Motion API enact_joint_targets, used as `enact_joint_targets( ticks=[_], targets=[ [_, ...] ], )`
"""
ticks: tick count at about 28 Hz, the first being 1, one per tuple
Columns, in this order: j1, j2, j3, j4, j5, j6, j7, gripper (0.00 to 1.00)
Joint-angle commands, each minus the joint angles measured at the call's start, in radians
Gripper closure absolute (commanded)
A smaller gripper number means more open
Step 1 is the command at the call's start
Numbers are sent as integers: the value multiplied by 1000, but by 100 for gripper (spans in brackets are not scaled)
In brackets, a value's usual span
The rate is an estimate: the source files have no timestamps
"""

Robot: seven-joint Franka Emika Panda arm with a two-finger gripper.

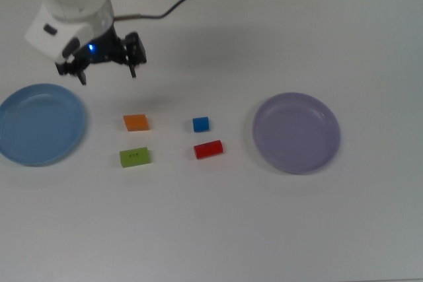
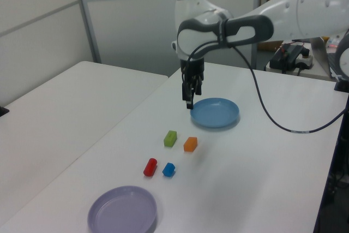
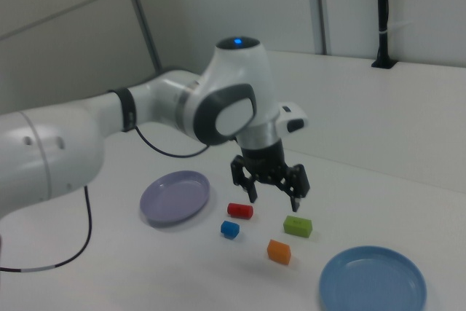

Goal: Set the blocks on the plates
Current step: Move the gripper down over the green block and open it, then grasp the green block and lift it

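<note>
Four blocks lie on the white table between two plates: an orange block [image 1: 135, 122], a green block [image 1: 134, 156], a blue cube [image 1: 201, 123] and a red cylinder [image 1: 208, 149]. The light blue plate [image 1: 39, 123] sits at the top view's left, the lavender plate [image 1: 296, 133] at the top view's right; both hold nothing. My gripper [image 1: 108, 74] hangs open above the table, just up-left of the orange block in the top view, with nothing between its fingers. In the right view the gripper [image 3: 275, 196] hovers above the green block [image 3: 298, 226] and the red cylinder [image 3: 240, 210].
A black cable [image 2: 262, 107] trails from the arm over the table's far side in the left view. A second white table [image 2: 60, 102] stands at the left view's left. Clutter and a laptop [image 2: 322, 42] sit beyond the table at the left view's right.
</note>
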Motion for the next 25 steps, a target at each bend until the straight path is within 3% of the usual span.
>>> enact_joint_targets(
  ticks=[1, 15, 25],
  targets=[
    [5, 66, -5, 6, -11, 88, -28, 0],
    [23, 232, 6, 9, -27, 293, -16, 0],
    [35, 276, 25, 9, -20, 381, 12, 0]
  ],
)
